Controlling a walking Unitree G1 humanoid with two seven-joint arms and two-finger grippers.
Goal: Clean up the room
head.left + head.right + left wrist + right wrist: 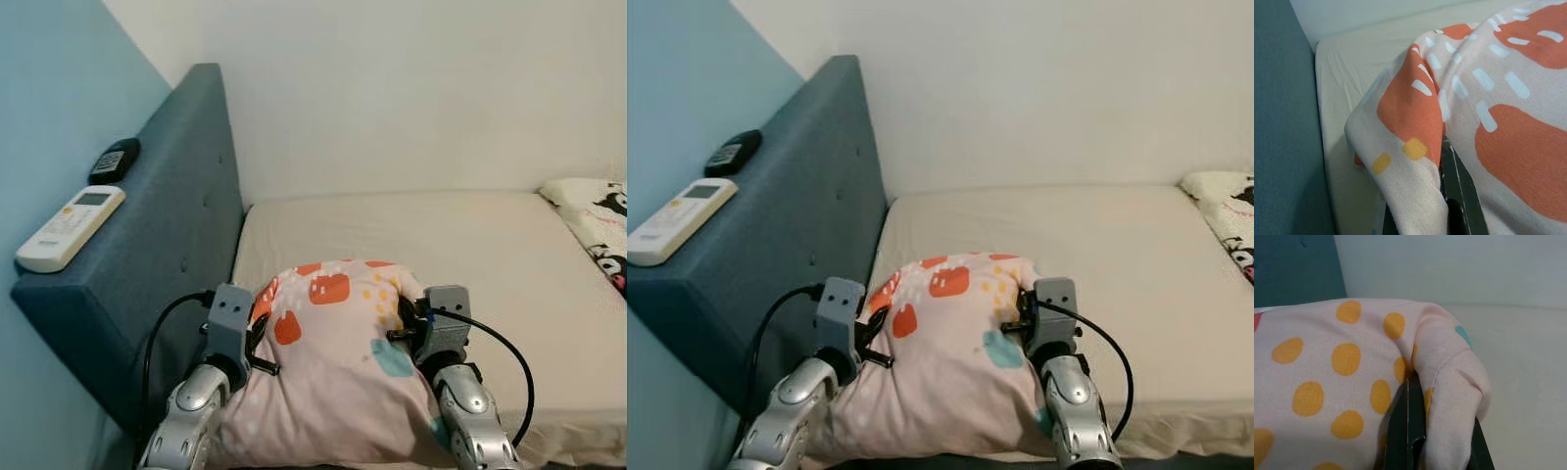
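Now both end effectors — left end effector (261, 345), right end effector (404, 328) — on pillow (338, 362).

Pink patterned pillow (333, 362) is held up, apparently bunched, above bed (470, 245).

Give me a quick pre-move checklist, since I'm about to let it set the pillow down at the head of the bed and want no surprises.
1. Left gripper pinching fabric of the pink patterned pillow: ok, cloth is bunched over its fingers.
2. Right gripper pinching the pillow's other side: ok, a fold sits between its fingers.
3. Mattress ahead free for placing: ok, bare sheet up to the wall.
4. Second pillow with cartoon print out of the way: ok, far right edge.
5. White remote and black remote on the headboard top safe from the left arm: cannot tell, they lie close.
6. Cables clear of the pillow: cannot tell.
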